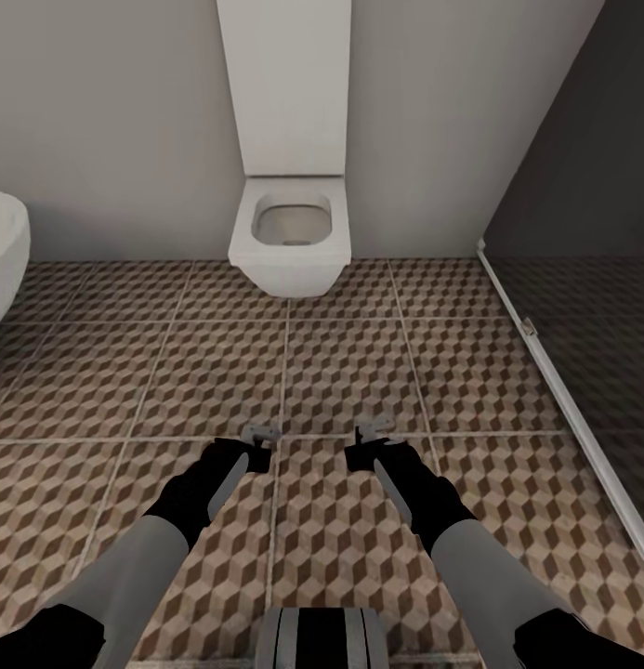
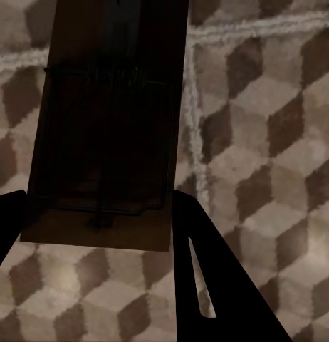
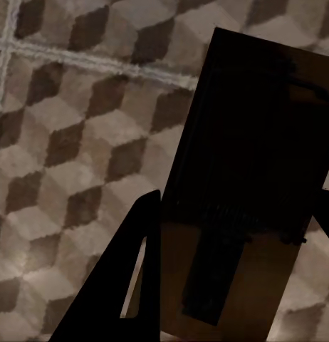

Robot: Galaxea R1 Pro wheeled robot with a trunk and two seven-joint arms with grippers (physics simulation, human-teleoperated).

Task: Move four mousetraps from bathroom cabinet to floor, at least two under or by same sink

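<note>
In the left wrist view a mousetrap sits between the left gripper's black fingers: a flat rectangular wooden board, dark brown in shadow, with thin dark wire framing its face and a coiled spring across it. The jaws pinch the board by its long edges. It hangs above the floor, whose brown, beige and white cube pattern and pale grout lines show past it.

The right wrist view shows a second trap, the same flat board with a dark bar and a short coil across it, its far half almost black in shadow. The right gripper has one black finger against the board's long edge and the other just at the opposite edge, so its jaws pinch this trap, again over patterned tile.

From the head view the two grippers, left and right, are held out side by side, near each other, low over the floor; the traps are too small there to make out. Farther off, a white toilet stands against the grey wall. At the far left is the rounded edge of a white tub. A dark glass panel with a pale sill closes the right side.
</note>
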